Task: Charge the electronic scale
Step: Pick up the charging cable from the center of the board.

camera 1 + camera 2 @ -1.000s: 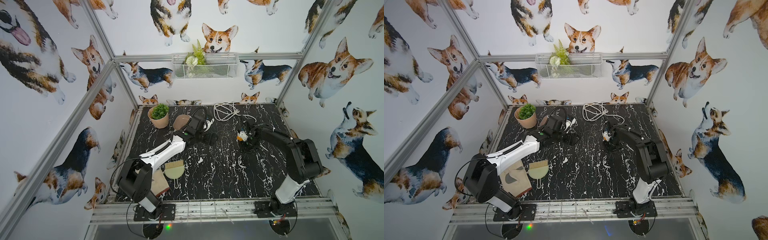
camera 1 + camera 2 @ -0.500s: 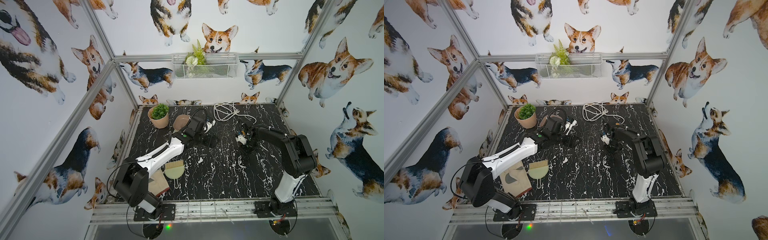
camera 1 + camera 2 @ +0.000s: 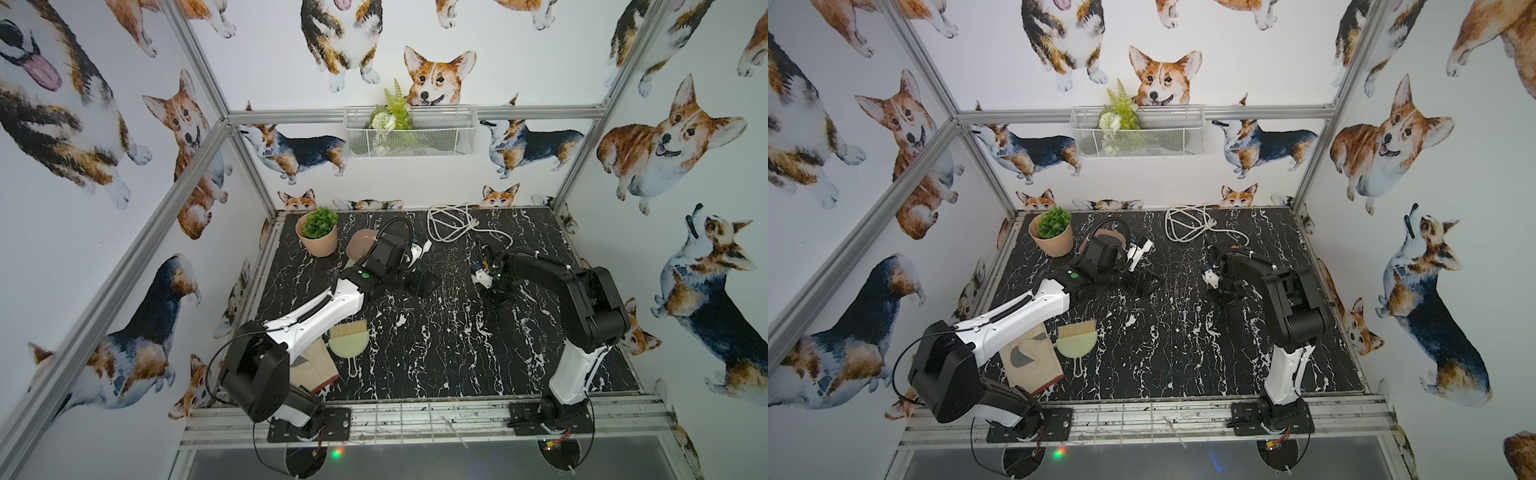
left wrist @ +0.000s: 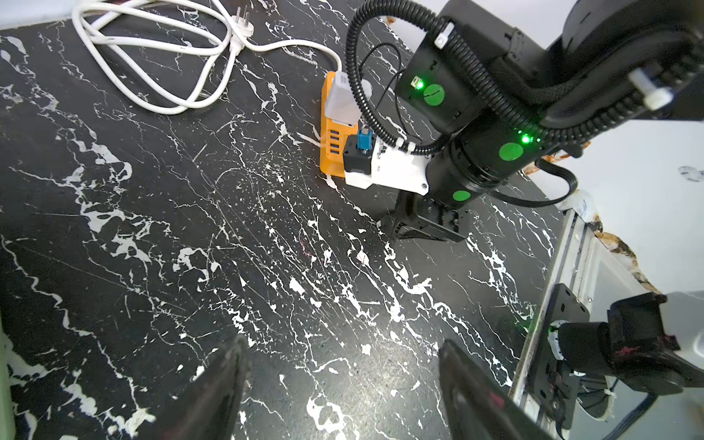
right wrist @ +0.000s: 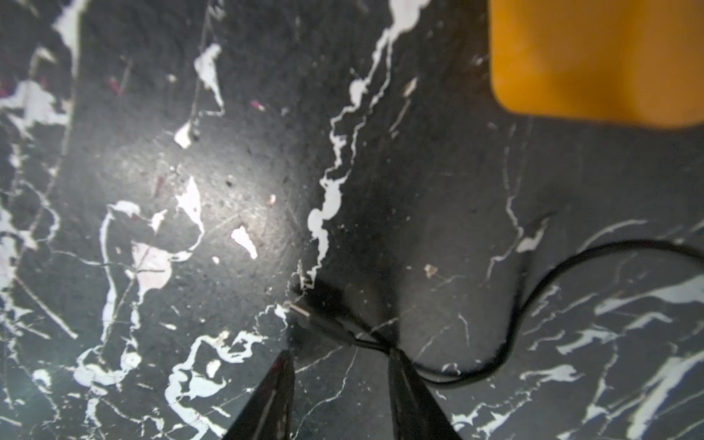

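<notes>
Mitt (image 3: 1027,357) and green brush (image 3: 348,338): closest to the front rail, side by side, well apart from the orange power strip (image 4: 329,160).
Left gripper (image 4: 343,339): jaws spread wide over the bare black marble table (image 3: 436,353), nothing between them, facing the strip from well off.
Right gripper (image 5: 340,352): low at the tabletop near the strip, jaws narrowly parted, pinching nothing.
Black plug (image 5: 324,308): flat on the table just ahead of those tips, its thin lead brushing past one.
White cube charger (image 4: 341,99): sitting on the strip.
Electronic scale (image 3: 360,245): well left of the strip, pink tray peeking out behind the left wrist, mostly hidden.
Plant pot (image 3: 318,241): beside the scale, farther from the strip.
White cable (image 3: 449,224): looped beyond the strip, by the back wall.
</notes>
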Tool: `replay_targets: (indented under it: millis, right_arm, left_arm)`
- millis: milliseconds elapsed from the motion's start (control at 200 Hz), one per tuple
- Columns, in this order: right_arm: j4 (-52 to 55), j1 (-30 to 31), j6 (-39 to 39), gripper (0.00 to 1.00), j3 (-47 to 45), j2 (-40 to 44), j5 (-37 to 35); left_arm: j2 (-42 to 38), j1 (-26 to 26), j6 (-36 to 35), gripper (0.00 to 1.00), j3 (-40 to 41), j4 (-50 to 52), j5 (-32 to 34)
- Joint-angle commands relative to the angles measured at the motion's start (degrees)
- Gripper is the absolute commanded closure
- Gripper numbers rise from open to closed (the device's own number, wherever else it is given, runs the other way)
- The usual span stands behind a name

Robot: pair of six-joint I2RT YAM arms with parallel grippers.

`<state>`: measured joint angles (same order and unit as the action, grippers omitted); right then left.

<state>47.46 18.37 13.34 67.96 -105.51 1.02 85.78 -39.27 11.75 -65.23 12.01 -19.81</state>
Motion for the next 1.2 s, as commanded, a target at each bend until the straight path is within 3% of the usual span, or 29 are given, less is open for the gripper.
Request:
replay_targets:
  millis: [0, 115, 240, 485, 981, 1196]
  right_arm:
    - [-1.76, 0.05, 0.35, 0.54, -0.33, 0.79, 3.12]
    - [-2.57, 0.36, 1.19, 0.54, -0.74, 3.78, 5.74]
    - [-3.52, 0.39, 1.84, 0.52, -1.43, 5.23, 2.99]
    - [-3.51, 0.36, 3.22, 0.48, -0.38, 3.28, -0.48]
    - [-2.73, -0.24, 3.28, 0.47, 0.4, -1.63, 1.35]
    - [-2.73, -0.94, 2.15, 0.55, 0.65, -2.99, 3.75]
  left_arm:
    - [0.17, 0.03, -0.32, 0.19, -0.07, -0.94, -1.06]
    - [0.78, -0.09, 0.08, 0.19, -0.46, -1.11, -1.54]
    - [1.06, -0.09, 0.35, 0.18, -0.95, -1.11, -1.96]
    - [0.96, -0.46, 0.38, 0.18, -0.59, -1.12, -2.38]
    - [-0.68, -0.52, 1.17, 0.18, -0.27, -1.45, -3.57]
    - [-1.52, -0.55, 1.58, 0.18, 0.34, -1.68, -3.65]
